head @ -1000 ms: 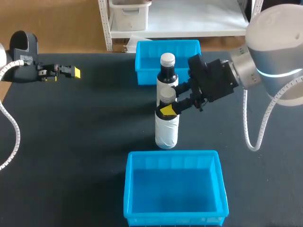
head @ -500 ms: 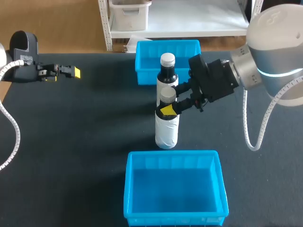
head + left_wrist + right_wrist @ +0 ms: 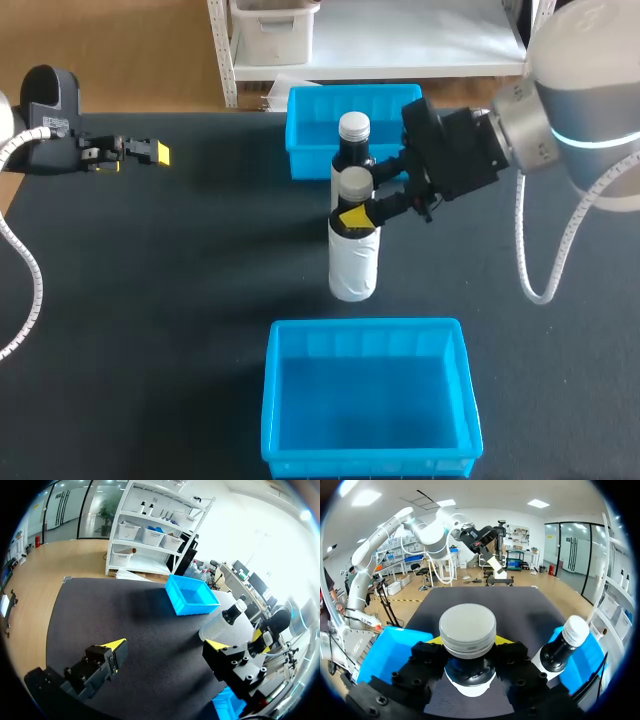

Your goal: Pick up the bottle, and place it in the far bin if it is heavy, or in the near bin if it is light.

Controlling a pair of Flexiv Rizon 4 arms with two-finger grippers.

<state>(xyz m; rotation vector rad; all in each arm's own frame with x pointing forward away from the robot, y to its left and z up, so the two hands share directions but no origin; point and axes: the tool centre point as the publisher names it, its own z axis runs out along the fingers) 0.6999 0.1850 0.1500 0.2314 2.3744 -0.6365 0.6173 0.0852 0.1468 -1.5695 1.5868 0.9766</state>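
White bottle (image 3: 353,255), upright between far bin (image 3: 310,110) and near bin (image 3: 275,400), has the right pincer (image 3: 357,215) clamped on its neck, probably to heft it and judge weight. The left pincer (image 3: 150,152) hangs apart, empty, well aside.

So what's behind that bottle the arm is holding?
A second bottle, dark with a white cap, stands just behind it, and the far blue bin lies beyond. The held bottle and right gripper cover the second bottle's lower half.

Dark bottle (image 3: 353,152) just before far bin (image 3: 308,158)
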